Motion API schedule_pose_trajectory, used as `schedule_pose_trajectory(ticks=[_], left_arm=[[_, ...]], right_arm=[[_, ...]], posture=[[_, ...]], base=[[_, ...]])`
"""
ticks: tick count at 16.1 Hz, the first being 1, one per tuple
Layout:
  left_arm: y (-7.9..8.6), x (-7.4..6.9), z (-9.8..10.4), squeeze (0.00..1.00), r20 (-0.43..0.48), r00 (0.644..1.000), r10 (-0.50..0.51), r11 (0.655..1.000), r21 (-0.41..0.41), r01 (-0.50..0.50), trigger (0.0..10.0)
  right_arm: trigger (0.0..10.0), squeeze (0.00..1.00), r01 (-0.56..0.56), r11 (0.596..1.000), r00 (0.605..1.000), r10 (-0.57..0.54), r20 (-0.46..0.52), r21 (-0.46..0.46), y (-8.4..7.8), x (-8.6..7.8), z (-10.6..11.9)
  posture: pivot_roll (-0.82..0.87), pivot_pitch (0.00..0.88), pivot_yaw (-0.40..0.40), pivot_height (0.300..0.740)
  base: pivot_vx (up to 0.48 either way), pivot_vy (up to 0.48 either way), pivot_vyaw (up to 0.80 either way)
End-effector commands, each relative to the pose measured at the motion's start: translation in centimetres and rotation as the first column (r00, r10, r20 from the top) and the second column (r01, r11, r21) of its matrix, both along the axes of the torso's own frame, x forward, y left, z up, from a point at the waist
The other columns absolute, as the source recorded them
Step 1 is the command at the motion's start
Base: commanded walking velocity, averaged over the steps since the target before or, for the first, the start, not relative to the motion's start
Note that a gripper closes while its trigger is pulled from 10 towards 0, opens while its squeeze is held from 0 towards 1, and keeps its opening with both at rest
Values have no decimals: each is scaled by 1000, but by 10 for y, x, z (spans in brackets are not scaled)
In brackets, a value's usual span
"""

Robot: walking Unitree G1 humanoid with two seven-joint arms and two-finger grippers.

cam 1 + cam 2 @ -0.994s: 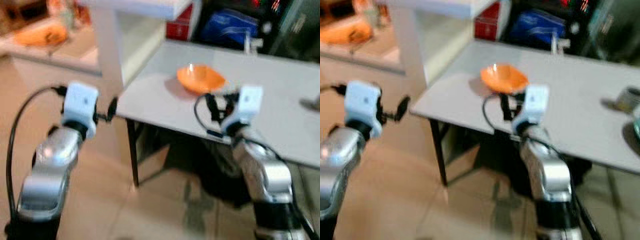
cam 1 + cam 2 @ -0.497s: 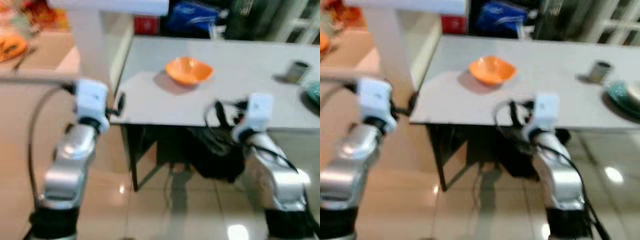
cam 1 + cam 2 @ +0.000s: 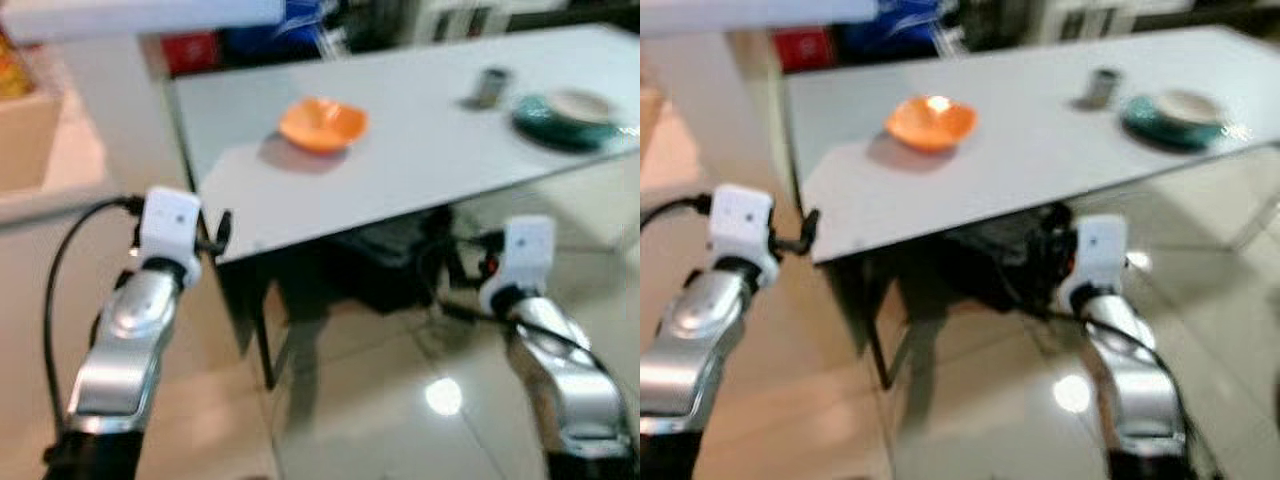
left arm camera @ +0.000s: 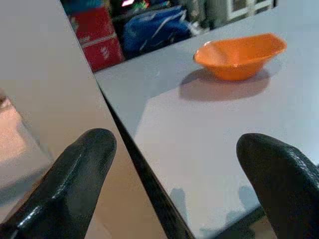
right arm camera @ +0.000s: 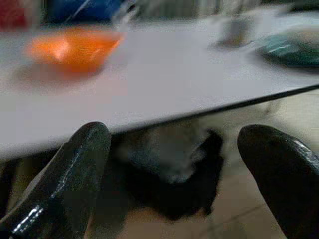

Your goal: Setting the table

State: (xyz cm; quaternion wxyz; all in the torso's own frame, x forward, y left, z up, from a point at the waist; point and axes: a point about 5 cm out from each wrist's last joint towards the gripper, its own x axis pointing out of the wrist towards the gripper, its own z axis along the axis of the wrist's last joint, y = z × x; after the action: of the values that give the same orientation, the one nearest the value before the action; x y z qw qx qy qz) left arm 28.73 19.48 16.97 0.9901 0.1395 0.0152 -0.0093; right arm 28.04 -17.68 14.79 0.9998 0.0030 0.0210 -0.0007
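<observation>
An orange bowl (image 3: 322, 123) sits near the left end of the pale grey table (image 3: 420, 170). Farther right on the table stand a small metal cup (image 3: 489, 87) and a teal plate (image 3: 560, 112) with something white on it. My left gripper (image 3: 222, 234) is open and empty, level with the table's near left corner and just short of it. My right gripper (image 5: 174, 144) is open and empty, held in front of the table's front edge and slightly above the top. In the left wrist view the bowl (image 4: 240, 50) lies ahead on the tabletop.
A black bag (image 3: 390, 265) sits on the floor under the table. A white pillar (image 3: 105, 110) stands to the left of the table, and a red box (image 4: 102, 44) and a blue bag (image 4: 154, 29) lie behind it. Glossy tiled floor (image 3: 380, 420) spreads in front.
The whole picture has swung, so the camera has moved; the cup and the teal plate have come into view. Both arms have come down a little with open fingers.
</observation>
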Motion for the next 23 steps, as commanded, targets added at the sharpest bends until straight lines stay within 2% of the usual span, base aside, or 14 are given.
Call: schedule_pose_trajectory(ticks=[1, 2, 3, 4, 5, 8, 12, 18, 19, 23], left_arm=[[9, -2, 12, 0, 56, 998, 39, 999, 32, -41, 10000], [9, -1, 17, 0, 72, 997, 29, 999, 36, -31, 10000], [8, -1, 19, 0, 77, 997, 21, 999, 39, -24, 10000], [6, -1, 24, 0, 89, 996, -11, 998, 65, 5, 10000], [7, 0, 26, 0, 95, 995, -13, 997, 72, 6, 10000], [10, 2, 33, 0, 116, 993, 3, 998, 66, -11, 10000], [9, 2, 38, 0, 127, 992, 1, 997, 71, -10, 10000], [8, 3, 45, 0, 145, 989, -2, 997, 71, -9, 10000], [7, 4, 47, 0, 149, 989, -5, 997, 72, -6, 10000], [6, 4, 48, 0, 150, 989, -12, 997, 72, 1, 10000]], right_arm=[[10000, 1000, -3, 999, 999, 1, 43, 45, 8, 6, 11], [10000, 0, -45, 994, 999, 43, 23, 100, 15, 7, 9], [10000, 0, -53, 992, 998, 51, 22, 116, 17, 7, 8], [10000, 0, -149, 982, 988, 145, 45, 113, 29, 6, 10], [10000, 0, -183, 977, 982, 178, 61, 108, 33, 5, 12], [10000, 0, -224, 968, 973, 216, 80, 113, 38, 4, 16], [10000, 0, -254, 964, 963, 244, 115, 79, 40, 9, 26], [10000, 0, -233, 969, 966, 222, 132, 79, 36, 13, 33], [10000, 0, -214, 972, 970, 199, 137, 102, 32, 15, 35], [10000, 0, -208, 973, 973, 195, 124, 103, 29, 17, 37]], posture=[[44, 29, 6, 740], [49, 30, 8, 740], [49, 30, 8, 740], [51, 31, 11, 740], [52, 32, 13, 740], [47, 35, 10, 740], [54, 35, 3, 740], [53, 35, 3, 740], [53, 35, 3, 740], [51, 34, 6, 740]], base=[[0, 480, -763], [0, 480, 0], [0, 480, 0], [0, 480, 0], [0, 480, 0], [0, 480, 0], [0, 480, 120], [0, 480, 799], [0, 480, 0], [0, 480, 0]])
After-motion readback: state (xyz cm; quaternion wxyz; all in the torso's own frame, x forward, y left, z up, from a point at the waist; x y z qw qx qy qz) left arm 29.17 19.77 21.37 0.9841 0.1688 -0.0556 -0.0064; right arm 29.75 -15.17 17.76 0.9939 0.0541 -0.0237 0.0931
